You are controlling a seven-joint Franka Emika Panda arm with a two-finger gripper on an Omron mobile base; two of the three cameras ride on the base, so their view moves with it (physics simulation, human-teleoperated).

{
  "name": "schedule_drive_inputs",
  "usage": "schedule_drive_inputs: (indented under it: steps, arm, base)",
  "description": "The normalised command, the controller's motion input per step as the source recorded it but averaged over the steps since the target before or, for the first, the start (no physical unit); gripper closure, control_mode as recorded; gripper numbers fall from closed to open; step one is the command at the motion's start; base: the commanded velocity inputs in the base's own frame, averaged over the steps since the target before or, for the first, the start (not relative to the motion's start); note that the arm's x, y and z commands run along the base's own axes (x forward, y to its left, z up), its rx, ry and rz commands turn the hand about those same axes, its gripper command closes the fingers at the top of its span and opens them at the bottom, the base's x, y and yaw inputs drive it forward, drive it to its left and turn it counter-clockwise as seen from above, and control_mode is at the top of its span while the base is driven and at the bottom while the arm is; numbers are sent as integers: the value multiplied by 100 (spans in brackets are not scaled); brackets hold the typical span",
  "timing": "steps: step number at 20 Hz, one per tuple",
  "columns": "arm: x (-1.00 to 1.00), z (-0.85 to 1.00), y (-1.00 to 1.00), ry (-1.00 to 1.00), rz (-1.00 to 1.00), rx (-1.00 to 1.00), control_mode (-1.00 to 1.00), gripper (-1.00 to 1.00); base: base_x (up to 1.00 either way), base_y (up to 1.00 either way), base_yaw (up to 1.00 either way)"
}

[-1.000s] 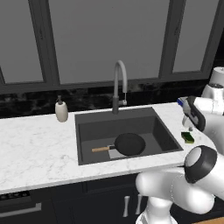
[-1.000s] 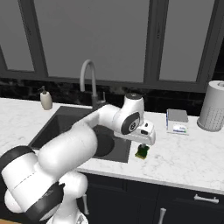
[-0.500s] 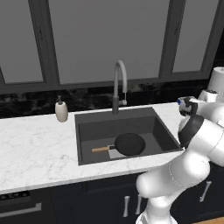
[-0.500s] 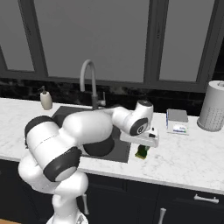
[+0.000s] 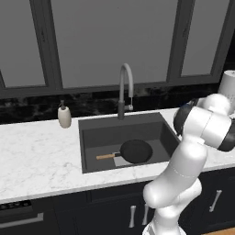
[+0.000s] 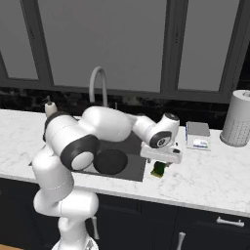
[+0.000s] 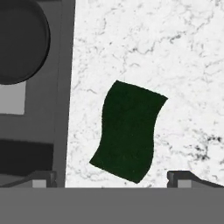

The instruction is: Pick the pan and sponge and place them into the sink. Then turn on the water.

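The black pan (image 5: 136,151) with its wooden handle lies on the floor of the dark sink (image 5: 119,131), also visible as the pan (image 6: 110,161) and the pan (image 7: 17,39). On the marble counter just right of the sink rim (image 7: 65,87) lies the sponge (image 7: 129,131), its dark green top facing up; from the right base it is the sponge (image 6: 158,170). My gripper (image 7: 116,177) hangs directly above the sponge, open, one fingertip on each side and nothing held. It is the gripper (image 6: 161,160) from the right base. No water runs from the gooseneck faucet (image 5: 125,87).
A beige soap dispenser (image 5: 64,115) stands left of the sink. A blue-and-white box (image 6: 197,136) and a tall grey cylinder (image 6: 237,124) sit on the counter to the right. The pale drain plate (image 7: 11,98) shows beside the pan.
My arm has swung its elbow across and the hand has settled lower over the sponge. Pan and sponge have not moved.
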Motion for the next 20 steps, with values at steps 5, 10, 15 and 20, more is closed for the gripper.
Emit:
schedule_drive_inputs:
  steps: [5, 10, 15, 20]
  arm:
    - [8, -20, -14, 3, 7, 6, -100, -100]
    - [0, -19, 0, 5, 1, 1, -100, -100]
    - [0, -11, 8, 8, 0, 0, -100, -100]
    - [0, -4, 20, 8, 0, 0, -100, -100]
  base:
    - [0, 0, 0]
    - [0, 0, 0]
    - [0, 0, 0]
    - [0, 0, 0]
